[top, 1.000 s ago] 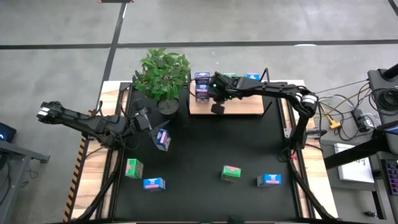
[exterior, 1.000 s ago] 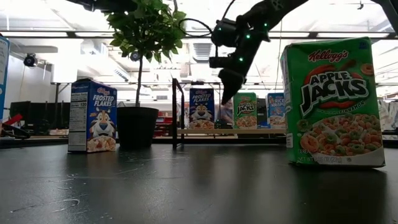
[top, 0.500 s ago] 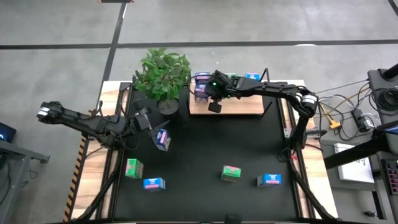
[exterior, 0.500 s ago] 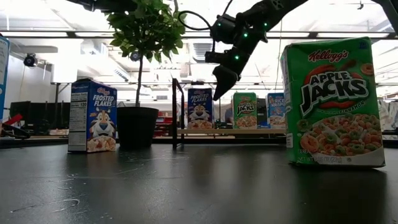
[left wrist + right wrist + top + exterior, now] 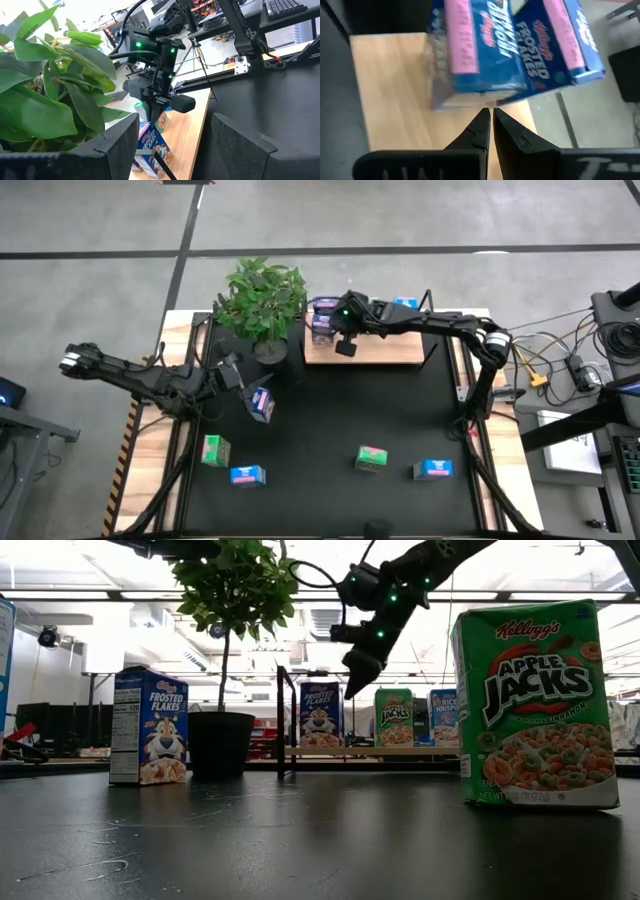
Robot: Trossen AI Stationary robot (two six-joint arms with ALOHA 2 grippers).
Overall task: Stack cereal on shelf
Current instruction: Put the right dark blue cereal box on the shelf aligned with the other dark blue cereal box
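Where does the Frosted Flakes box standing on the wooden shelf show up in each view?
High view: Frosted Flakes box at the shelf's left end, beside the right gripper.
Low view: mid-distance, centre.
Left wrist view: low, under the far gripper.
Right wrist view: fills the top.
Shared landmark: wooden shelf.

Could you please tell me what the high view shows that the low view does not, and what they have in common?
Only the high view shows the left claw by a blue box on the mat, plus two boxes at front left. Only the low view shows labels: Apple Jacks up close, Frosted Flakes beside the plant pot. Both show the right claw above the shelf, where four boxes stand.
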